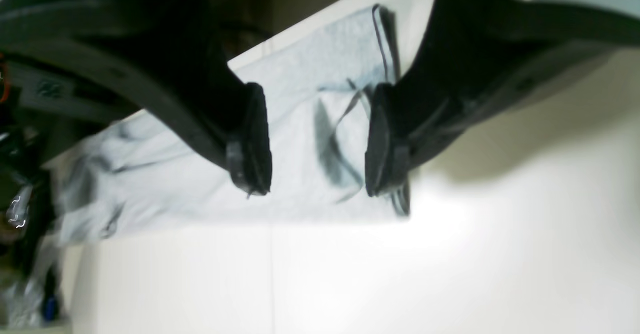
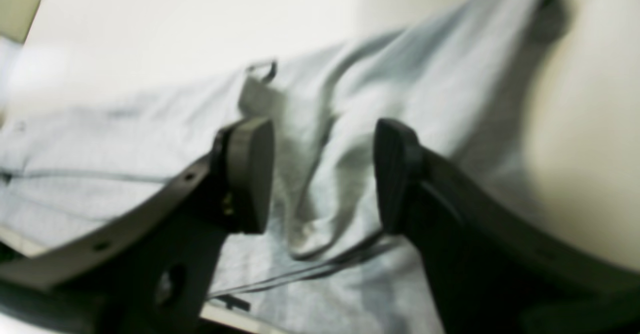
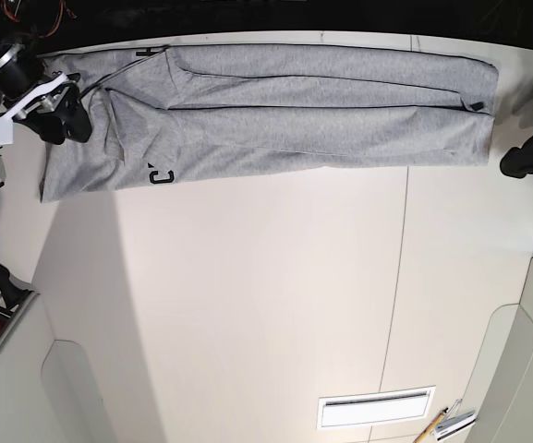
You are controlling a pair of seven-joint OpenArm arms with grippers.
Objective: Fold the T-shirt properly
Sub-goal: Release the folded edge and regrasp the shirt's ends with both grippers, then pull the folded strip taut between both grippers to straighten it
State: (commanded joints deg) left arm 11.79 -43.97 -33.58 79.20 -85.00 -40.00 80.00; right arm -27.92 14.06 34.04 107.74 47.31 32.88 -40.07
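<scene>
The grey T-shirt (image 3: 275,101) lies folded lengthwise along the white table's (image 3: 266,295) top edge, both grippers' jaws released.

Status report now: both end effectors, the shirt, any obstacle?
Left end effector open, empty. Right end effector open, empty, over the cloth. Grey cotton T-shirt lies as a long folded band on the white table. Nothing in the way.

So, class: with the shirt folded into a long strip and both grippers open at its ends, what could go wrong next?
1. The right gripper hovers over a bunched ridge of the T-shirt; it might pinch one layer only.
2. The left gripper is at the shirt's end, so it may close on too little cloth.
3. The strip lies along the table edge and could slide off.
</scene>
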